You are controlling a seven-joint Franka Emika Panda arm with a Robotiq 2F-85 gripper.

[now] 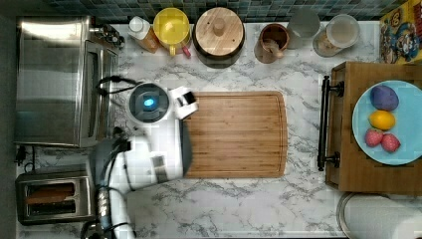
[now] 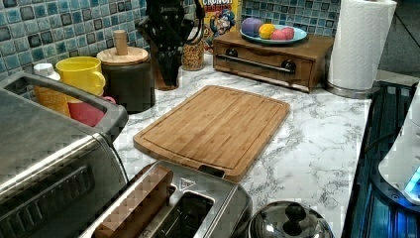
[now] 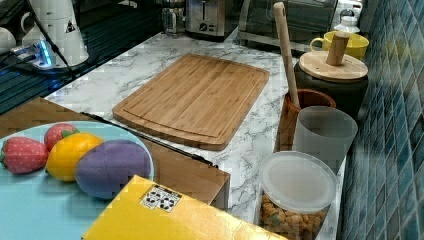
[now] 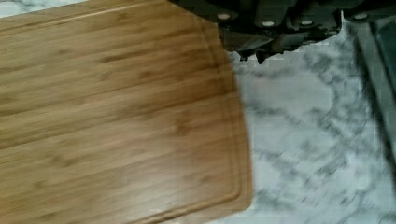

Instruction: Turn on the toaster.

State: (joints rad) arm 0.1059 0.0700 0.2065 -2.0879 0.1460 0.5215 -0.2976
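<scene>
The gripper [image 4: 254,53] was held over the cutting board's [image 1: 234,133] edge, well apart from the toaster [image 1: 53,198]; its fingers were practically closed.

1. Toaster [image 2: 168,208]: cut off by the left view's bottom edge; lever end visible there.
2. Toaster [image 3: 209,17] in right view: far off, lever position too small to tell.
3. Claw [image 4: 254,53]: cropped by the wrist picture's edge; fingers practically closed.
4. Worktop [image 4: 308,140]: marble blurred in wrist view.
5. Paper towel roll [image 1: 383,219]: cut at the top view's bottom-right corner.
</scene>
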